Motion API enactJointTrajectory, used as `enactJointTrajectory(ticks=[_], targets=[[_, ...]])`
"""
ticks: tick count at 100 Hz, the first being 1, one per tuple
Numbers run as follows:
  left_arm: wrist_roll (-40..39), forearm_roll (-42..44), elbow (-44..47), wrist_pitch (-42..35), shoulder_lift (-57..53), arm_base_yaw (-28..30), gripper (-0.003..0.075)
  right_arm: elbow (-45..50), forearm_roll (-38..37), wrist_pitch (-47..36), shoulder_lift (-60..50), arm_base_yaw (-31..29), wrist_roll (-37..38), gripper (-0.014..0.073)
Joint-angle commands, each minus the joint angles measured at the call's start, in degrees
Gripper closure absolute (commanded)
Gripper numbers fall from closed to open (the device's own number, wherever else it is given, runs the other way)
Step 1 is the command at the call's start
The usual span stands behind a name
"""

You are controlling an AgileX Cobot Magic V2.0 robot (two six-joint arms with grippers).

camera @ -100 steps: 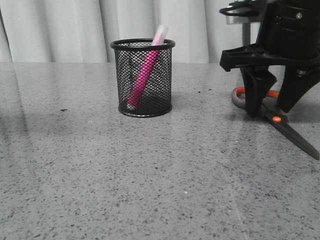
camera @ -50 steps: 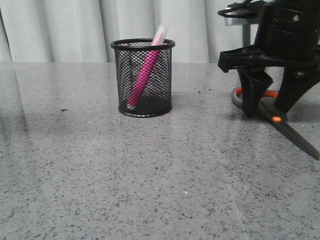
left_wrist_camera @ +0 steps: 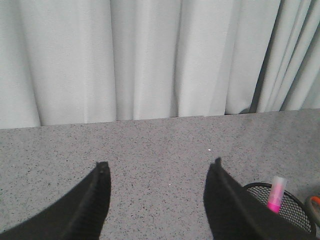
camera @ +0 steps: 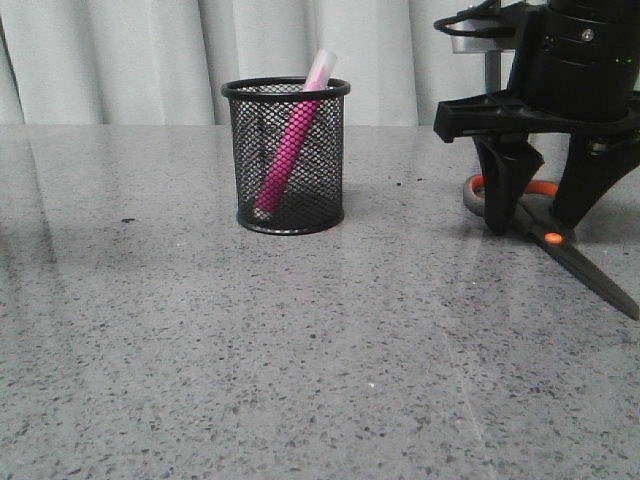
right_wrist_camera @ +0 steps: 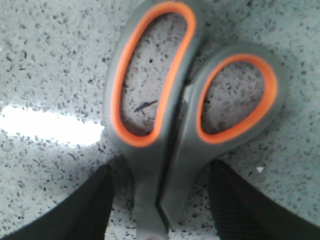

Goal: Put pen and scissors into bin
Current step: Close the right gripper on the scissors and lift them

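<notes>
Well, the right gripper (camera: 540, 215) stands spread over the scissors (camera: 560, 245), which lie flat at the table's (camera: 300, 350) right, blades pointing toward me. The pen (camera: 290, 150) leans in the bin (camera: 287, 90), cap up. The left gripper (left_wrist_camera: 157, 200) hangs apart.

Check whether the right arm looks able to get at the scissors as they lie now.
Probably yes. The right claw is open and straddles the scissors just below the handle loops, with nothing between its fingers and the flat-lying tool on the table.
</notes>
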Motion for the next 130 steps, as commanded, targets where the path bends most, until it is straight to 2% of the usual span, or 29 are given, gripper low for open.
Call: enactJointTrajectory(ticks=[1,31,50,66,78,106,118,130], targets=[[-0.38,-0.49,-1.5,-4.71,-0.8,0.2,0.0346,-0.92,0.92,0.79,-0.27,0.23,0.22,0.0209],[-0.38,-0.49,-1.5,-4.71,-0.8,0.2,0.0346,-0.92,0.92,1.13,0.1,0.23,0.22,0.0227],[-0.38,-0.49,-1.5,-4.93,-0.8,0.2,0.0346,-0.92,0.92,1.47,0.1,0.23,0.22,0.0414],[-0.38,-0.49,-1.5,-4.93,-0.8,0.2,0.0346,-0.92,0.26,2.06,0.1,0.23,0.22,0.0535],[-0.38,-0.49,-1.5,-4.93,-0.8,0.2,0.0346,-0.92,-0.58,2.19,0.1,0.23,0.12,0.0666],[-0.38,-0.49,-1.5,-4.93,-0.8,0.2,0.0346,-0.81,-2.05,1.22,-1.81,0.23,0.12,0.0666],[-0.38,-0.49,-1.5,-4.93,-0.8,0.2,0.0346,0.31,-2.05,-2.68,-6.19,0.23,0.12,0.0666],[-0.38,-0.49,-1.5,-4.93,-0.8,0.2,0.0346,4.3,-2.12,-10.91,-12.9,0.23,-0.05,0.0666]])
